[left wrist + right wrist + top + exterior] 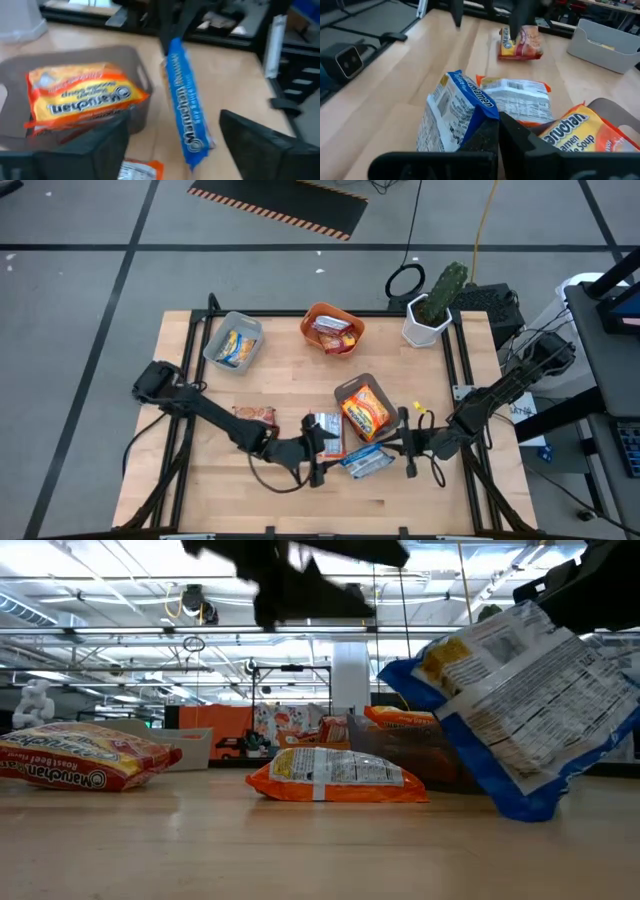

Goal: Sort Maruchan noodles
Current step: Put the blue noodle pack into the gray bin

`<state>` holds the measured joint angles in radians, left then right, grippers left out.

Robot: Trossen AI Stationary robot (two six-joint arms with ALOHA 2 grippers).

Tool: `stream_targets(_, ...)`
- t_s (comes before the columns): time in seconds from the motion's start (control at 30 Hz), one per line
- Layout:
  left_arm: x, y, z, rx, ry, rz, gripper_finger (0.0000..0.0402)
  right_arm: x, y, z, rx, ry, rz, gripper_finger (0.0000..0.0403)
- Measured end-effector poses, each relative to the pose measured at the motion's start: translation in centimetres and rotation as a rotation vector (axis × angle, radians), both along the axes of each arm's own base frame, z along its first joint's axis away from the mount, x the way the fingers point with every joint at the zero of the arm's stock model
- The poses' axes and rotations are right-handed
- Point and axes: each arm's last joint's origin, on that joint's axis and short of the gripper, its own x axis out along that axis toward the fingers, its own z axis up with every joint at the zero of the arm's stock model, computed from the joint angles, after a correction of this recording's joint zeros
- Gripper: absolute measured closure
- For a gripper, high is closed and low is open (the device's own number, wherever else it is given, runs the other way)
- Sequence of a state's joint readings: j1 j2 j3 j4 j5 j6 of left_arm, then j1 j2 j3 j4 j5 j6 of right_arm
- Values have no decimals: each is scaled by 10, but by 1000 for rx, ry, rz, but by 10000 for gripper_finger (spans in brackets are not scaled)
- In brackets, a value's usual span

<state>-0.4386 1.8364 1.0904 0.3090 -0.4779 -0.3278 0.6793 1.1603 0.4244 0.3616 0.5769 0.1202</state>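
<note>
A yellow-and-blue noodle packet [365, 460] is at the table's near middle, on edge and tilted [520, 700], in my right gripper [497, 132], which is shut on it. My left gripper [318, 448] is open just left of it, its fingers wide apart on either side of the packet [186, 100] without touching. An orange packet [328, 430] lies flat, back side up, between the two grippers [335, 775]. A red-and-white packet [255, 415] lies flat farther left. Another orange packet [365, 412] rests in a dark grey tray [345, 387]. My right gripper pinches the blue packet between its two fingers at the end that faces the table's right side [482, 117]. The fingers come about level from the right. The packet stands on edge, tilted, its free end toward my left gripper; whether its lower corner [525, 812] touches the table I cannot tell.
At the far side, a light grey tray [212, 348] holds a yellow-and-blue packet and an orange tray [310, 315] holds red-and-white packets. A white pot with a cactus [425, 328] stands at the far right corner. Bare wood shows along the near edge.
</note>
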Motion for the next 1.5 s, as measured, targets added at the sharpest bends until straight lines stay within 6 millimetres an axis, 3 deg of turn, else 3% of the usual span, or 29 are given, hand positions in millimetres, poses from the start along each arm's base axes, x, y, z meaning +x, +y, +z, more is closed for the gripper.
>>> stream_targets(0.2,17,8,-35,-75,20,39,17,1,-1,0,-11,-1,-3,403)
stream_targets(0.5,30,-3,-69,-153,-112,33,11,5,-9,0,-40,3,-36,403)
stream_targets(0.83,31,-3,-71,-131,-125,47,11,8,-14,-1,-62,12,-60,403)
stream_targets(1.13,38,16,-71,-201,-131,110,11,10,-17,-1,-68,11,-71,403)
stream_targets(1.5,36,6,-70,-246,-149,70,12,11,-16,2,-62,-20,-63,403)
